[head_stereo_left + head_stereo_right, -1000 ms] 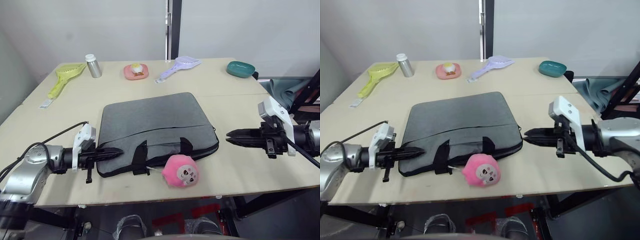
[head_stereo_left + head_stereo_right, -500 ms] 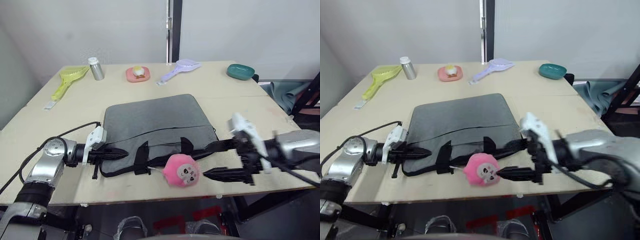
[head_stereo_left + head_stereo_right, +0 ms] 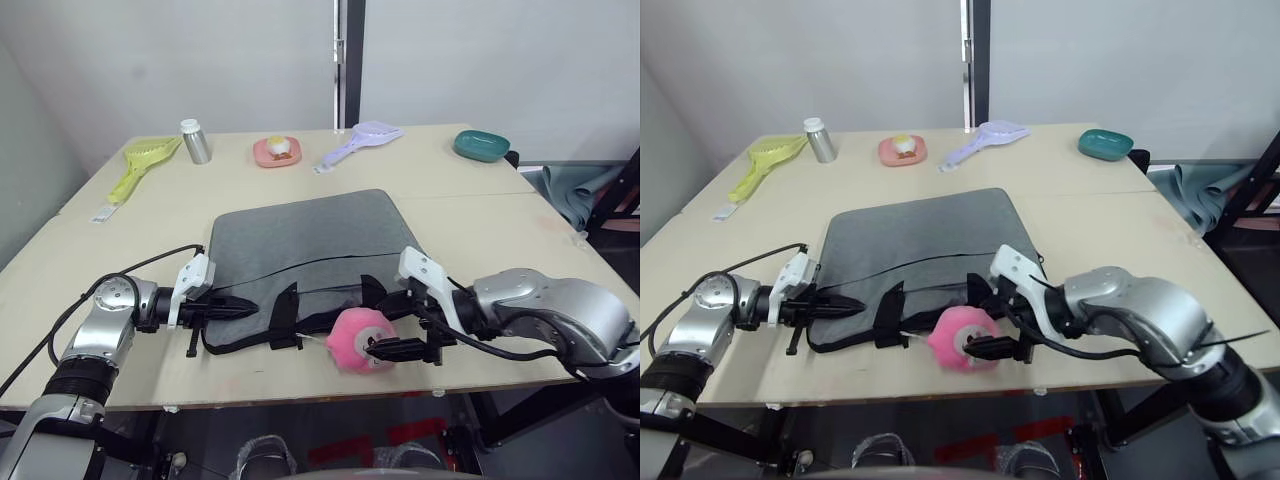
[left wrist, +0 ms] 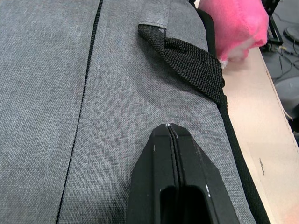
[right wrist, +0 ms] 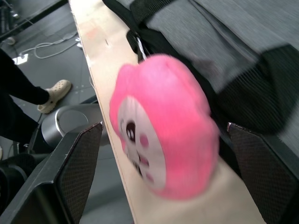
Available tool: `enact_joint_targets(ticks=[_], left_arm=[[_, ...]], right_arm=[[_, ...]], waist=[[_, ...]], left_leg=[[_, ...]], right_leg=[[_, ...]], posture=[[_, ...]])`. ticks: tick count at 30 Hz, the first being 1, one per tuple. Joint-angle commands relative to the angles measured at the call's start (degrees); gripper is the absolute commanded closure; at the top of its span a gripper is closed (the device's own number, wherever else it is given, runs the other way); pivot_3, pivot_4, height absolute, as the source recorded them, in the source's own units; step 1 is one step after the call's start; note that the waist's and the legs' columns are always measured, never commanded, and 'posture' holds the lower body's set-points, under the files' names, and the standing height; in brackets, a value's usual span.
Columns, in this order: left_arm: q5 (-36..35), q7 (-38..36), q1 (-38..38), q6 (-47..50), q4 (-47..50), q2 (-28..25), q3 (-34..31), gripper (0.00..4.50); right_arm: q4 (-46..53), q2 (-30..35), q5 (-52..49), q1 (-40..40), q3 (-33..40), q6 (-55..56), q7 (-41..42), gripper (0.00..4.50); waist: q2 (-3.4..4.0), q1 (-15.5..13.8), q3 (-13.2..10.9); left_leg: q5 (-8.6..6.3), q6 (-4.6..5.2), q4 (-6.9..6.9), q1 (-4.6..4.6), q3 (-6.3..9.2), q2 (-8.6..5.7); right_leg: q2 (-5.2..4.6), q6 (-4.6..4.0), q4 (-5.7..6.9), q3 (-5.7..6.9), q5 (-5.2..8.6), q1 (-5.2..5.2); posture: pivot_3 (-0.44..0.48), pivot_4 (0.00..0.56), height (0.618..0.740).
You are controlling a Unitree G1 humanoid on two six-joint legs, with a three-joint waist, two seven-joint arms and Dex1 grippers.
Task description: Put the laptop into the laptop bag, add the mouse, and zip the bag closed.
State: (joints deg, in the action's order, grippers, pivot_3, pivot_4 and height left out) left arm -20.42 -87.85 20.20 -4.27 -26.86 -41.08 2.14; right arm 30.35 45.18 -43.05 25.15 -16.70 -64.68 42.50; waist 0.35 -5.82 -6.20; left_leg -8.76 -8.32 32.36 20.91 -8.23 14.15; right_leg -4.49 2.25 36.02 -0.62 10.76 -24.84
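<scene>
Presently, laptop bag (image 3: 310, 255) is lying flat mid-table, no readable markings; left gripper (image 4: 170, 135), fingers pressed together, is resting on its near-left corner, while right gripper (image 5: 159, 140), fingers spread wide, is straddling pink plush toy (image 5: 163, 126).

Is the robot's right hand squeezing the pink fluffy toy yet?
No, the right gripper is open, with its fingers standing apart on either side of the pink plush toy, not pressing it.

pink plush toy (image 5: 163, 126) blurred | laptop bag (image 4: 70, 93) cut off by edges | zip state prob. unreadable
</scene>
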Motion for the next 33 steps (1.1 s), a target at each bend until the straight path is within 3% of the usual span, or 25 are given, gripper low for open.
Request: enact_joint_targets(ticks=[1,2,3,7,15,18,28,33], left_arm=[[3.20,0.11,-1.31,1.75,-2.39,0.62,2.62,4.50],[3.77,0.11,-1.34,1.40,-3.15,0.57,2.91,4.50],[4.17,0.14,-1.40,1.12,-3.64,0.55,3.11,4.50],[6.83,0.71,-2.04,-3.43,-6.94,0.83,4.36,4.50],[8.51,1.36,-3.25,-8.09,-10.26,2.06,6.09,4.50],[8.98,1.44,-3.64,-9.33,-10.69,2.43,6.49,4.50],[10.69,0.45,-4.35,-12.14,-12.22,2.16,7.45,4.50],[10.72,0.16,-3.76,-12.41,-13.09,1.84,7.25,4.50]], right_arm=[[-2.61,-2.04,2.54,1.54,-2.43,1.62,1.20,0.03],[-3.84,-2.58,3.37,1.74,-3.22,1.81,1.45,0.03],[-4.65,-2.91,4.03,1.84,-3.72,1.96,1.73,0.55],[-4.85,-2.19,5.95,1.42,-5.41,2.91,4.04,1.82],[-0.55,2.29,3.43,-1.70,-0.57,0.47,6.21,4.48],[1.14,5.87,3.16,-4.31,2.16,0.79,7.04,4.48],[-3.41,16.84,7.74,-8.87,7.90,6.72,11.14,4.48],[-12.55,22.43,14.83,-10.23,8.77,14.56,13.88,4.48]], waist=[[0.01,0.00,0.01],[0.01,0.00,0.02],[0.03,0.00,0.02],[0.19,0.00,0.19],[0.62,-0.05,0.65],[0.71,-0.15,0.72],[0.86,-0.02,0.85],[0.92,0.06,0.88]], left_leg=[[0.00,0.00,0.01,0.00,0.00,0.00],[0.00,0.00,0.01,0.01,0.00,-0.01],[0.00,0.00,0.01,0.01,0.00,-0.01],[0.00,0.00,0.01,0.01,0.00,-0.02],[-0.01,0.00,-0.07,-0.38,-0.06,-0.05],[-0.02,0.00,-0.18,-0.82,-0.19,-0.11],[-0.06,0.11,-0.43,-0.85,-0.34,-0.47],[-0.07,0.12,-0.52,-0.83,-0.36,-0.52]], right_leg=[[0.00,0.00,0.00,0.00,0.00,0.00],[-0.02,0.00,0.00,0.00,0.00,0.00],[-0.02,0.00,0.00,0.00,0.00,0.00],[-0.03,0.00,-0.01,0.00,0.00,0.00],[-0.06,0.22,0.02,-0.12,0.10,0.20],[-0.06,1.01,-0.03,-0.32,0.58,0.49],[-0.06,1.35,-0.30,-1.00,0.74,0.55],[-0.08,1.42,-0.43,-1.01,0.78,0.54]], posture=[[0.000,0.150,0.740],[0.000,0.150,0.740],[0.000,0.150,0.740],[0.000,0.150,0.740],[0.000,0.150,0.740],[0.000,0.150,0.740],[0.000,0.150,0.740],[0.000,0.150,0.740]])
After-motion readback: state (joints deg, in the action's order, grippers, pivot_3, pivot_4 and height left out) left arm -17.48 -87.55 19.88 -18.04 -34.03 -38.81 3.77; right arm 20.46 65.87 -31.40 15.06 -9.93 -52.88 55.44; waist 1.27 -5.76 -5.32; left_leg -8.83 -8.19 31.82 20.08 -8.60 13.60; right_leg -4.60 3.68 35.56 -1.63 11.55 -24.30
